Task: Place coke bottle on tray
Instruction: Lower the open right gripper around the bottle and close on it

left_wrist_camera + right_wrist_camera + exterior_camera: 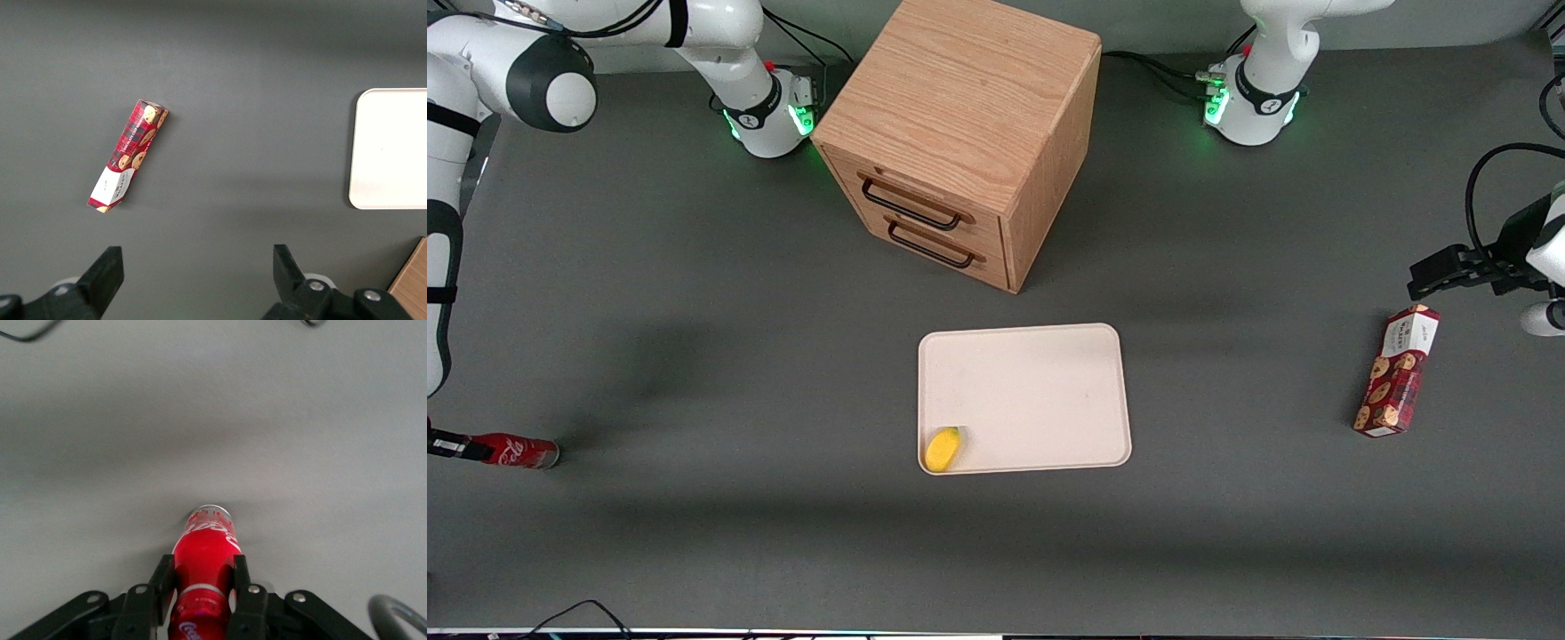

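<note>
Gripper (pixel 200 590) pinching coke bottle (pixel 516 452) upright in the air at lower left edge of front frame, well apart from tray (pixel 1024 396) at centre; slim round body likely to slip or swing during long carry.

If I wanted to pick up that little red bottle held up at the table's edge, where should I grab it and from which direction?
Grip the small red coke bottle across its round body, coming at it lengthwise so the fingers straddle its sides. It hangs upright above the working arm's end of the grey table, so its curved flanks are exposed. The black gripper already does this: its fingers press both flanks.
</note>
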Motion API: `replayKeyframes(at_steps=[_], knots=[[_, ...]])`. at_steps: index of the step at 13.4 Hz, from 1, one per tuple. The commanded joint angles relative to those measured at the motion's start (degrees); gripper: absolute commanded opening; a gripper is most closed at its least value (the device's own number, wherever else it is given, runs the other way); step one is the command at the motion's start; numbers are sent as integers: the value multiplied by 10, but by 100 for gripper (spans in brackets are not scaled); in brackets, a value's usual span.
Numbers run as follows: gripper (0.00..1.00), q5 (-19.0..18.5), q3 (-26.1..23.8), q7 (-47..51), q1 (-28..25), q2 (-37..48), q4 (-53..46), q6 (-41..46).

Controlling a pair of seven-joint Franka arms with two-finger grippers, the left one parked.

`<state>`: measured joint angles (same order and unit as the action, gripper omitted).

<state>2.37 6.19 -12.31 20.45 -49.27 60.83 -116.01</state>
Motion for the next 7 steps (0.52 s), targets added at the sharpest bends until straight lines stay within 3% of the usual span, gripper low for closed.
replayKeyframes(at_steps=[1, 2, 5, 7], knots=[[0, 4, 9, 5, -34, 97, 53, 24], [0, -5, 10, 13, -46, 119, 52, 54], [0, -95, 5, 89, -95, 191, 48, 153], [0, -108, 4, 110, -133, 245, 49, 217]])
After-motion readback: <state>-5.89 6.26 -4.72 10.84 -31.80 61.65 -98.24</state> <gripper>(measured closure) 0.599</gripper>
